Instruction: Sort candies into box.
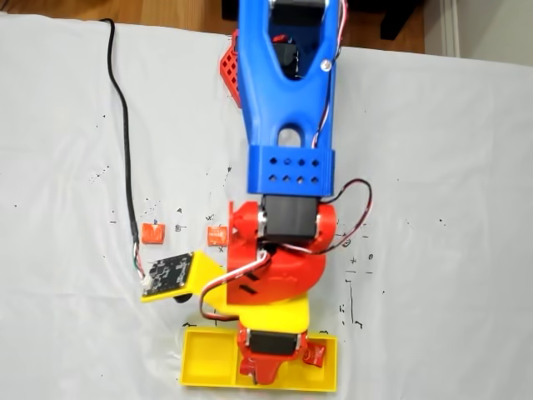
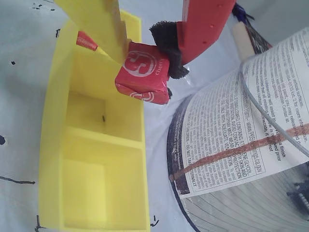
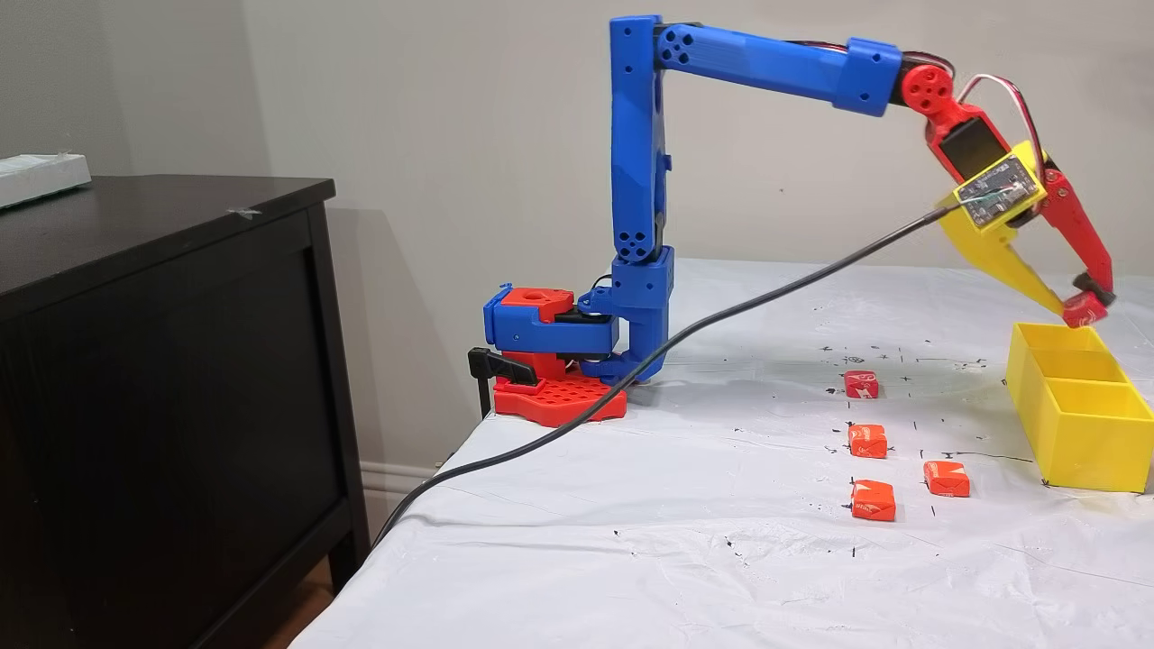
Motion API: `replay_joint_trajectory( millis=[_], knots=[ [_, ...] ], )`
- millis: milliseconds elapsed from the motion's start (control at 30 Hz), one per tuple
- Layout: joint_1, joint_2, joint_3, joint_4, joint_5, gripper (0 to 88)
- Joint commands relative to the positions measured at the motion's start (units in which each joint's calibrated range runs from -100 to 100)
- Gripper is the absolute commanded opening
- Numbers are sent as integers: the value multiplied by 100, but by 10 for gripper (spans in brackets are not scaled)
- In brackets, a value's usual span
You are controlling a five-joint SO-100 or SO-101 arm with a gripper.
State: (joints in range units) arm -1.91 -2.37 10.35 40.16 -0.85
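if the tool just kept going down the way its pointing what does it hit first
Probably the yellow box. The tool, shut on a dark red candy, points down and hangs just above the box's far end. Wall or compartment floor is unclear; in the wrist view the candy sits over the box's outer edge.

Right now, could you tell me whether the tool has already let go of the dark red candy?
No; in the wrist view the tool clamps the dark red candy between its fingers, above the yellow box.

The arm reaches far out, its gripper (image 2: 147,55) angled downward, fingers pinched closed.
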Motion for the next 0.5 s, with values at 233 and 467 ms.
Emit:
replay_joint_trajectory(
  millis=[233, 467],
  knots=[
    [-117, 423, -994, 638, 73, 2],
    [-162, 508, -1012, 556, 63, 2]
  ],
)
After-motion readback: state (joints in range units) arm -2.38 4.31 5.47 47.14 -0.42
